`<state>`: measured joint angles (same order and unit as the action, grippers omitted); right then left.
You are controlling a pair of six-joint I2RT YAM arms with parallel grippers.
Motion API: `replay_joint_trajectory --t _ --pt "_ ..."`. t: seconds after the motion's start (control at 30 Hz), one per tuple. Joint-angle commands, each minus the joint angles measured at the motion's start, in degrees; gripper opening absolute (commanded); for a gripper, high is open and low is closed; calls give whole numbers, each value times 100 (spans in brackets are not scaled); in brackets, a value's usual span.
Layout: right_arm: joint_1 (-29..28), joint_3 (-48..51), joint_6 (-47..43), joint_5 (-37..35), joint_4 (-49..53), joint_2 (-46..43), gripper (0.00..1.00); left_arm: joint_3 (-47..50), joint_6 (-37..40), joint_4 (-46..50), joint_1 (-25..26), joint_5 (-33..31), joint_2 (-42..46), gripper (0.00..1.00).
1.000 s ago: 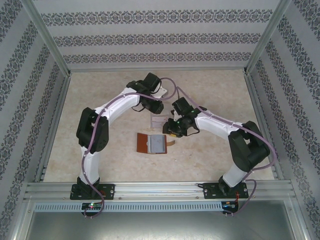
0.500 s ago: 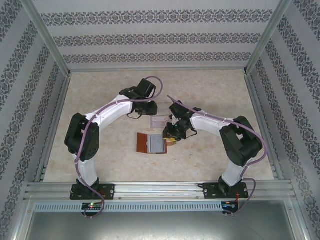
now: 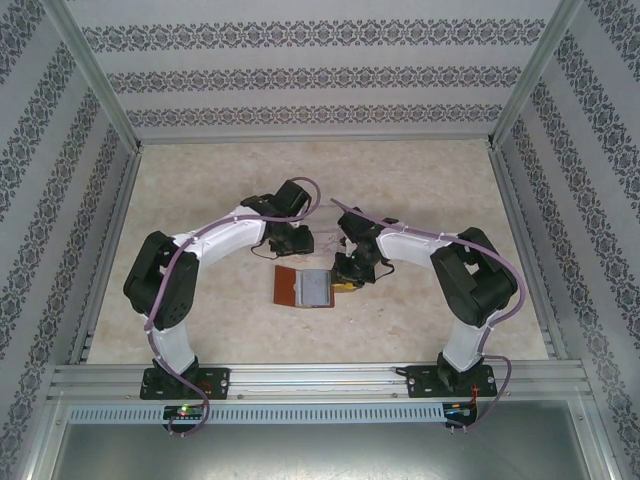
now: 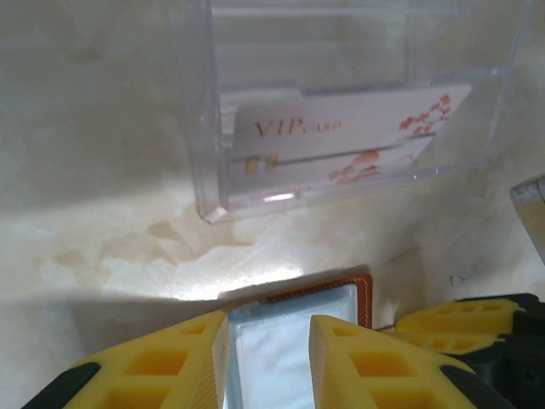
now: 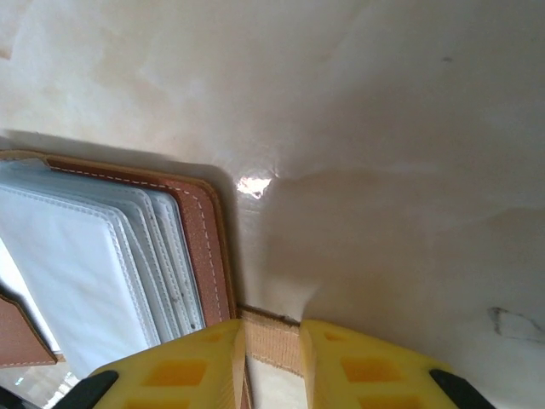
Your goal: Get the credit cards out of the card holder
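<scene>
Part of the job looks done from here: a card [image 4: 341,128] marked VIP stands in the clear rack [image 4: 201,111] at the far side, with what may be a second one tucked low in front of it, though I cannot be sure of the count. The holder [image 3: 303,287] lies opened flat on the surface [image 3: 200,200], just on the near side of the rack and between the two arms, its clear sleeves [image 5: 85,273] fanned out. They look pale and cloudy, and I cannot tell whether any cards are left in them, so I'd judge the emptying under way rather than finished. The left tool [image 4: 268,328] hangs over the holder's far edge, its jaws a little apart with a sleeve showing between them; whether it pinches anything I cannot tell. The right tool [image 5: 271,331] is at the holder's right edge, straddling the tab [image 5: 272,351] closely; clamped or merely beside it, I cannot say.
</scene>
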<state>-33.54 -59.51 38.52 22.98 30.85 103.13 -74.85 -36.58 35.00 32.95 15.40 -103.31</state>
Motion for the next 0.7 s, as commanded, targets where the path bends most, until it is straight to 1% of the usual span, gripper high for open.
replay_joint_trajectory --t 0.0,0.1,0.43,0.67 --pt "-17 28 -183 -313 402 50 27 280 -396 -434 66 463 331 30" --pt "-20 31 -187 -286 437 -57 29 465 -538 -547 88 611 440 30" --pt "-21 -8 -199 -267 615 -361 29 554 -580 -556 115 720 440 30" --pt "-15 34 -257 -459 749 -259 29 501 -618 -547 142 881 360 29"
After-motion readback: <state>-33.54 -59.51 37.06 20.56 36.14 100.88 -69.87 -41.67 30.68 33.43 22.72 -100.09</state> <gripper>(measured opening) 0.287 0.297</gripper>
